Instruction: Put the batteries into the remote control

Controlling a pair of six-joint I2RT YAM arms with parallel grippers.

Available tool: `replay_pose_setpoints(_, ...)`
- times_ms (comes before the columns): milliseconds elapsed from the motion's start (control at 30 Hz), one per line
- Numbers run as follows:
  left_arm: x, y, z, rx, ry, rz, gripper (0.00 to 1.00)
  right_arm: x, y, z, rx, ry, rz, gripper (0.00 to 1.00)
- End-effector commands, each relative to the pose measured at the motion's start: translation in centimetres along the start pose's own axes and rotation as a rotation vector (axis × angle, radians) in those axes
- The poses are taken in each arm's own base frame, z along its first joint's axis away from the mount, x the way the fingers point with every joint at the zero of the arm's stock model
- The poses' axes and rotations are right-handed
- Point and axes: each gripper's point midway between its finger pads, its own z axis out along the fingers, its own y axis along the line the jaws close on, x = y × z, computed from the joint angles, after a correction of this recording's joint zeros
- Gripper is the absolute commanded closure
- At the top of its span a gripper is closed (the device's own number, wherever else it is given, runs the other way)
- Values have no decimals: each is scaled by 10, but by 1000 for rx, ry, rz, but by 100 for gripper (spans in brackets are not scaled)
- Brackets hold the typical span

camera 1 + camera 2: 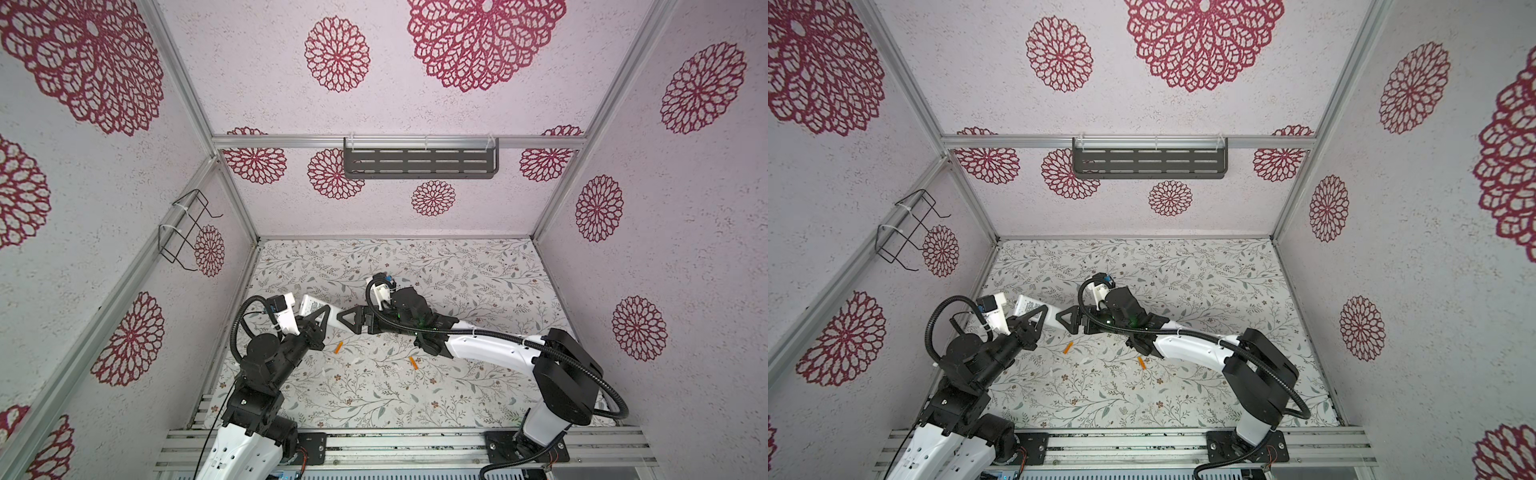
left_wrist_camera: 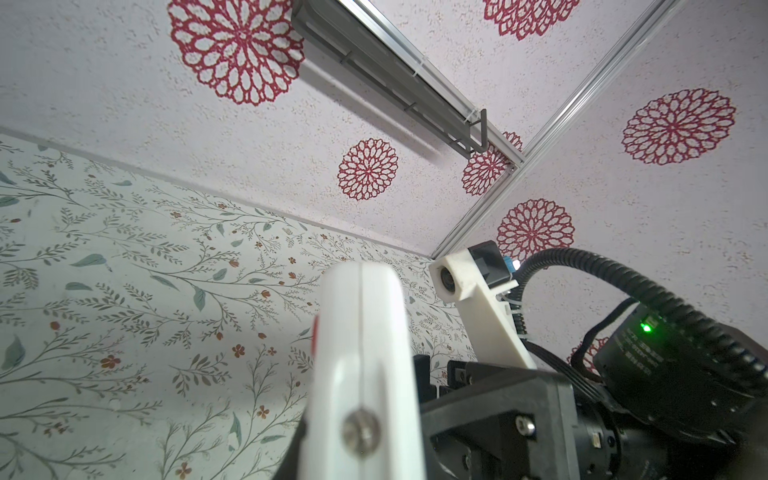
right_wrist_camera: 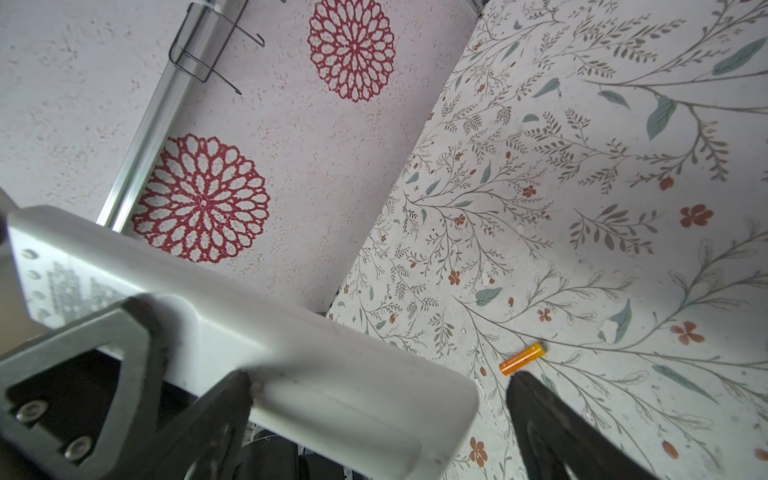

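Observation:
The white remote control (image 1: 309,306) is held above the flowered mat, left of centre in both top views, with its printed back up. My left gripper (image 1: 322,313) is shut on it partway along. My right gripper (image 1: 343,322) is open and straddles the remote's (image 3: 291,353) near end. One dark finger (image 3: 208,415) lies against the remote. The other finger (image 3: 548,424) stands apart from it. Two orange batteries lie on the mat: one (image 1: 338,348) below the grippers, the other (image 1: 413,363) under my right forearm. The right wrist view shows one battery (image 3: 523,358).
A dark slotted shelf (image 1: 419,163) hangs on the back wall. A black wire rack (image 1: 187,228) is fixed to the left wall. Aluminium rails (image 1: 415,449) run along the front edge by both arm bases. Small white scraps (image 1: 357,359) lie between the batteries.

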Motion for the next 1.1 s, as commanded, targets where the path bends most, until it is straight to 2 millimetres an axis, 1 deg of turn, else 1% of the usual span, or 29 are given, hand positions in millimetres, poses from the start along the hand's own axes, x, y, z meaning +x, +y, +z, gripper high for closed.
replay_pose_setpoints(0,-21,-26,-7,113,-74,9,100,7,-5,11,55,29,36,1)
replay_pose_setpoints(133,-23,-26,-8,114,-87,12,100,23,-33,17,161,62,83,1)
replay_pose_setpoints(267,-24,-26,-10,113,-96,16,100,35,-52,20,229,89,95,1)
replay_pose_setpoints(400,-25,-26,-10,111,-99,18,100,42,-64,21,295,113,78,1)
replay_pose_setpoints(500,-26,-20,-9,80,-109,25,100,45,-72,19,340,125,61,1)
replay_pose_setpoints(567,-27,-13,-8,38,-115,33,100,46,-75,17,357,130,53,1)
replay_pose_setpoints(667,-27,-10,-5,19,-107,42,100,47,-78,14,375,139,37,1)
replay_pose_setpoints(867,-17,-1,6,-24,-49,43,100,47,-78,9,385,139,23,1)
replay_pose_setpoints(1067,-15,6,7,-58,-44,48,100,44,-79,4,400,130,12,1)
